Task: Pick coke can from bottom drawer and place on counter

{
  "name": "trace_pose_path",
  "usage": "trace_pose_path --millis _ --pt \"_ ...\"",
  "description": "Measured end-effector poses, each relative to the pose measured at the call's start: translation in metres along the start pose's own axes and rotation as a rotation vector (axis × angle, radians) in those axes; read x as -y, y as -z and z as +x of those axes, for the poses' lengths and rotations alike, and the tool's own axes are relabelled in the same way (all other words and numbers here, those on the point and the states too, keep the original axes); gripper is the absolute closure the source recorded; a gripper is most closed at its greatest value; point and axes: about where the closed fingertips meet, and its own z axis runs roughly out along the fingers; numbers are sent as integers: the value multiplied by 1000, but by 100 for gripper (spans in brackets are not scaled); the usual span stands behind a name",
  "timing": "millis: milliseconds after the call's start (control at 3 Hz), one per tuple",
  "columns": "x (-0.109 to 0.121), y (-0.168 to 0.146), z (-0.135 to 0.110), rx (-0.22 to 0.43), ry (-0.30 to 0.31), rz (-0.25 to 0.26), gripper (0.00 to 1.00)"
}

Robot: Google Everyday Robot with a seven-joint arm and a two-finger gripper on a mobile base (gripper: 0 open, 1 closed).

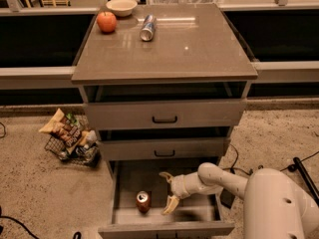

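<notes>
Although the wire basket of snack bags (70, 139) on the floor at far left has no part in your job, note that none of its printing can be read. Up on the table (199, 49) you have an apple (106, 22), a pale bowl (121, 6) behind it, and a silver-blue can (147, 27) lying on its side; its label is too indistinct to make out.

Lower down, the bottom drawer (164, 229) is pulled open, and the coke can (143, 201) stands upright on its floor, near the front and left of centre. Only its red side and silver top show, and no lettering is readable.

Just to the right of it, your end effector (167, 193) is inside the drawer with its fingers spread wide, near the can but apart from it and holding nothing.

By my reading, the reach is still under way. You have yet to close on the can, lift it out of the drawer and set it on the table.
</notes>
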Motion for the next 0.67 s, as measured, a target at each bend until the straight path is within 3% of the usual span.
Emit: trace_pose_path --millis 667 --pt "-2 -53 14 18 22 -68 0"
